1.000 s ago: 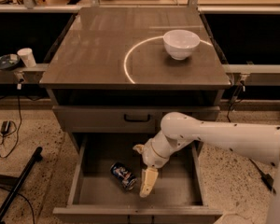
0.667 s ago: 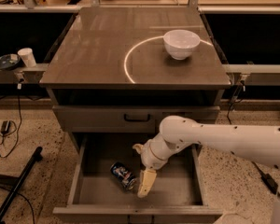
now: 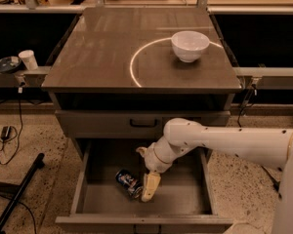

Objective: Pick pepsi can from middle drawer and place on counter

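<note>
The pepsi can [image 3: 128, 182] lies on its side on the grey floor of the open middle drawer [image 3: 185, 199], left of centre. My gripper [image 3: 147, 189] reaches down into the drawer from the right on a white arm. Its cream fingers [image 3: 150, 185] point downward right beside the can's right end. The counter [image 3: 102, 48] is the glossy grey-brown cabinet top above, marked with a bright white arc.
A white bowl [image 3: 190, 45] stands on the counter at the right, on the arc. A closed drawer front with a black bar handle [image 3: 142, 124] sits above the open drawer. A paper cup [image 3: 28, 59] and a dark dish [image 3: 7, 64] rest on the left ledge. Black tripod leg [image 3: 17, 194] and cables at lower left.
The gripper has edged slightly left toward the can. The can has not moved.
</note>
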Robot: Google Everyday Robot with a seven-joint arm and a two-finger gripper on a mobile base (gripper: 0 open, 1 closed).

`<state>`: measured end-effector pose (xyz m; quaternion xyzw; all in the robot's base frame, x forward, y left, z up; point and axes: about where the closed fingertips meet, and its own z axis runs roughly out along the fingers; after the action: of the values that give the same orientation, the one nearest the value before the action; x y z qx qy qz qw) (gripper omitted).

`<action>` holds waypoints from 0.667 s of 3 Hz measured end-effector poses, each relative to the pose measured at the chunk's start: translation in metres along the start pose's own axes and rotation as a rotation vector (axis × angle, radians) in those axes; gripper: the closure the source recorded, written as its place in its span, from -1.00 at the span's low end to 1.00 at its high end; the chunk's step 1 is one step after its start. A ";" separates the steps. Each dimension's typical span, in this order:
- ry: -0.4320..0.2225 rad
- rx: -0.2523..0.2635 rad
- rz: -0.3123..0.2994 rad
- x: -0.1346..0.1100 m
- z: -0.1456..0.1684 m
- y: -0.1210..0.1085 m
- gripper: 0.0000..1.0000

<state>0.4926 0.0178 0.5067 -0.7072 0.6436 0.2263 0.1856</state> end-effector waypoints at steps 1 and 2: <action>-0.010 -0.022 -0.023 -0.006 0.023 -0.016 -1.00; -0.014 -0.062 -0.016 0.001 0.049 -0.008 -1.00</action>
<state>0.4968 0.0449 0.4654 -0.7161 0.6293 0.2495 0.1700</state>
